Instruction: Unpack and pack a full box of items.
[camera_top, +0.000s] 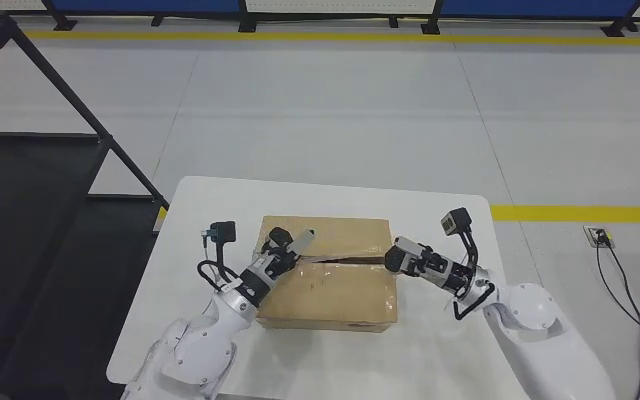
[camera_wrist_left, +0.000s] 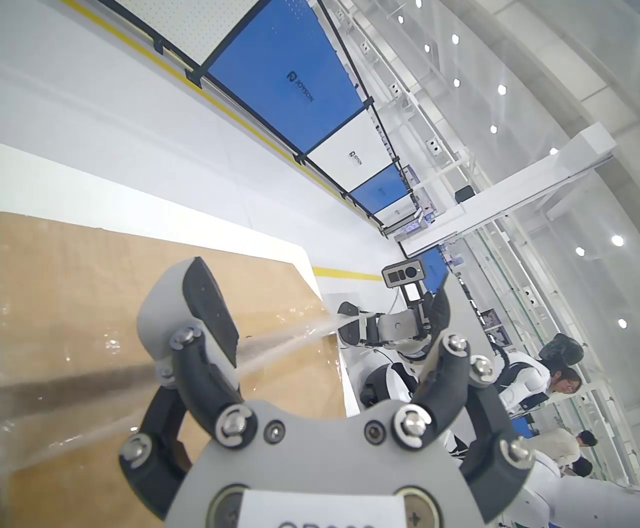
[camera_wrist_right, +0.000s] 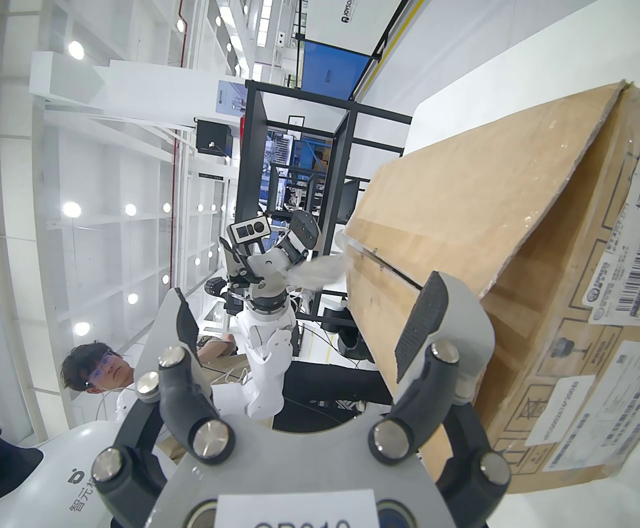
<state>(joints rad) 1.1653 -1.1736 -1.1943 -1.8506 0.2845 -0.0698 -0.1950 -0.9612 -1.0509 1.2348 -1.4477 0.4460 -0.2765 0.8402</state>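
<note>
One cardboard box (camera_top: 330, 292) on white counter (camera_top: 300, 196), left pincer (camera_top: 290, 243) wide at its 9 o'clock by lifted tape strip (camera_wrist_left: 285, 342), right pincer (camera_top: 393, 257) wide at 3 o'clock

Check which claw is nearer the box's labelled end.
Right. The right claw is at the top edge of the labelled end; the left claw is over the box top near the opposite end.

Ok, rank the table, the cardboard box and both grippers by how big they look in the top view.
1. table
2. cardboard box
3. left gripper and right gripper: they look about alike, so no order between them.
</note>
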